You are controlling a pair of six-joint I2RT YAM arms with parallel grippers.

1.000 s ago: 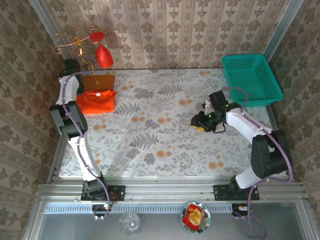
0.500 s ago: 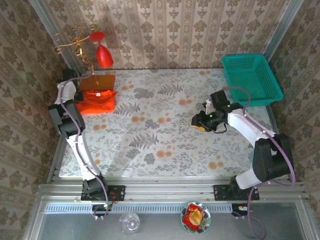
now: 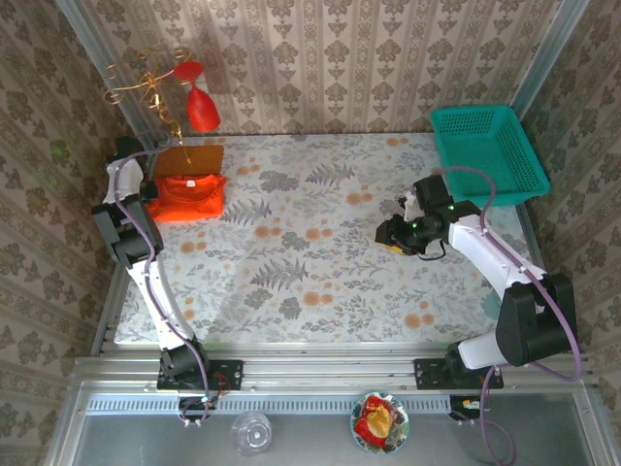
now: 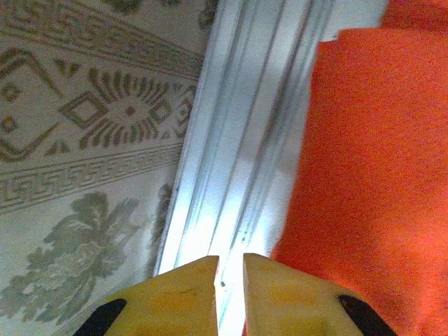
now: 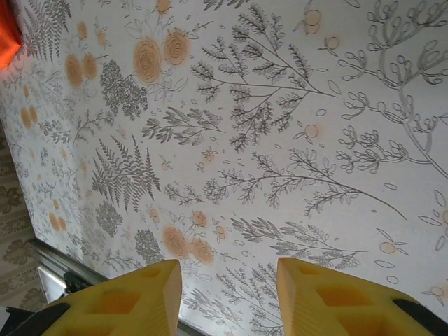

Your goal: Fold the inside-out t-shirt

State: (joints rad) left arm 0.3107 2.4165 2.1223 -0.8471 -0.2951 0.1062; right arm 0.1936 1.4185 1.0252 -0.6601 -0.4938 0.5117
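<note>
Beside the rail (image 4: 252,126), my left gripper (image 4: 230,262) is pinched nearly closed on nothing, the t-shirt (image 4: 371,140) alongside; my right gripper (image 5: 229,271) hangs open, empty.

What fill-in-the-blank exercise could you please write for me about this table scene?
The t-shirt lies at the far ___ corner of the table. The basket sits at its far ___ corner. The right fingers stand ___, holding nothing. The left fingers are nearly shut beside the ___.
Missing words: left; right; open; t-shirt.
</note>
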